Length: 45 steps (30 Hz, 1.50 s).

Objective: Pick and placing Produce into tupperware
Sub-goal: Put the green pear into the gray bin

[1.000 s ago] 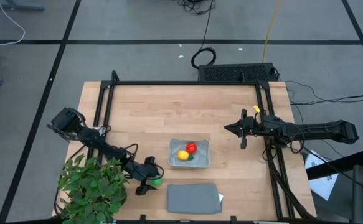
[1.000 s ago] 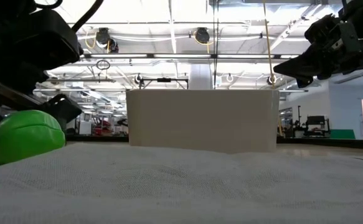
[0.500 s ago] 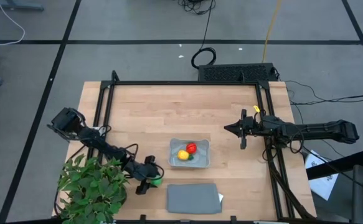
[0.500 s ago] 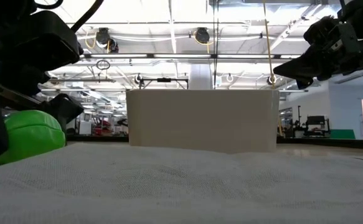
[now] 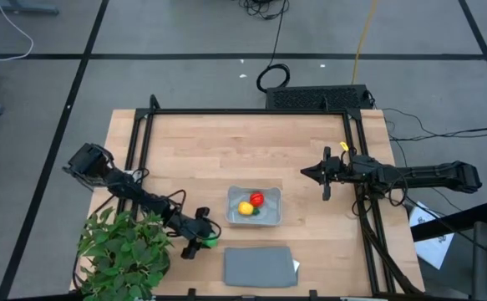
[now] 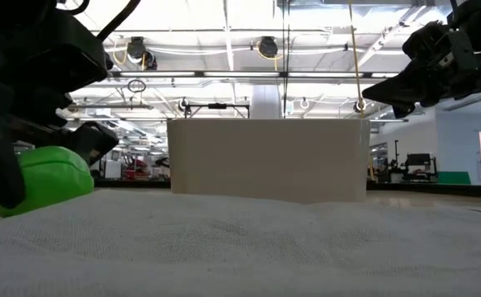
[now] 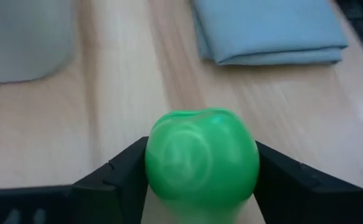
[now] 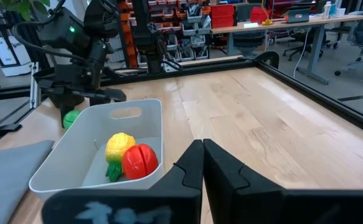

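The left gripper point(image 7: 201, 180) is clamped on the round green produce point(image 7: 201, 163) low beside the tupperware point(image 5: 256, 206), apparently to carry it in; the right gripper point(image 5: 307, 172), fingers together, waits beyond the tupperware.

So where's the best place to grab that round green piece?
Across its widest middle, one finger on each flank, as the left pincer grips the round green piece now. It is smooth and rounded, so a grip off the middle would likely slip.

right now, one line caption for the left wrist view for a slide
Left gripper clamps the round green produce above the wooden table.
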Motion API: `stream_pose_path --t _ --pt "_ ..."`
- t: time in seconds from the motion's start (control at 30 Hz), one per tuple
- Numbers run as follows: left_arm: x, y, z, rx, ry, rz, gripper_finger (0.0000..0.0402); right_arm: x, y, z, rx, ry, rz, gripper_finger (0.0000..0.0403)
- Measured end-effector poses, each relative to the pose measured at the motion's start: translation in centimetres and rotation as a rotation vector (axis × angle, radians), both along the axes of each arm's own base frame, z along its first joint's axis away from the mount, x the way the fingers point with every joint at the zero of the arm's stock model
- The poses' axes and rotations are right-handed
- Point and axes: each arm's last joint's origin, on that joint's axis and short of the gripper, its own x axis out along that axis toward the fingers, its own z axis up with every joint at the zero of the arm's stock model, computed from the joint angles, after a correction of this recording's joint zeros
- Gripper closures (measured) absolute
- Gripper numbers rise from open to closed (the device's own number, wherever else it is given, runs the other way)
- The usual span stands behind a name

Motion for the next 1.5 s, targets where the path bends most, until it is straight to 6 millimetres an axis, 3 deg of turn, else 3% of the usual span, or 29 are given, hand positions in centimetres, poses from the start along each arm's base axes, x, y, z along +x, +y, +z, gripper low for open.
stream_pose_path --t 0.17,0.4,0.57,0.73,0.97,1.27,1.5 --pt "0.2 1.1 1.4 0.039 -0.050 0.001 0.0152 0.0 0.0 0.0 0.000 0.000 0.000 0.0403" --pt "-0.9 3.3 4.1 0.092 -0.043 0.015 0.0186 0.0 0.0 0.0 0.000 0.001 0.000 0.0403" --pt "-1.8 5.1 6.1 0.117 -0.058 0.038 0.0177 0.0 0.0 0.0 -0.001 0.001 0.000 0.0403" --pt "-2.4 7.0 8.2 0.167 -0.150 0.046 0.0163 0.0 0.0 0.0 -0.010 0.002 0.001 0.0403" --pt "-3.3 9.4 10.7 0.229 -0.279 0.075 0.0185 0.0 0.0 0.0 -0.015 0.006 0.002 0.0403" --pt "-3.2 11.7 11.7 0.235 -0.347 0.075 0.0164 0.0 0.0 -0.1 -0.018 0.016 0.003 0.0403" --pt "-3.1 13.0 11.8 0.247 -0.362 0.086 0.0178 0.0 0.0 -0.2 -0.021 0.028 0.004 0.0403"
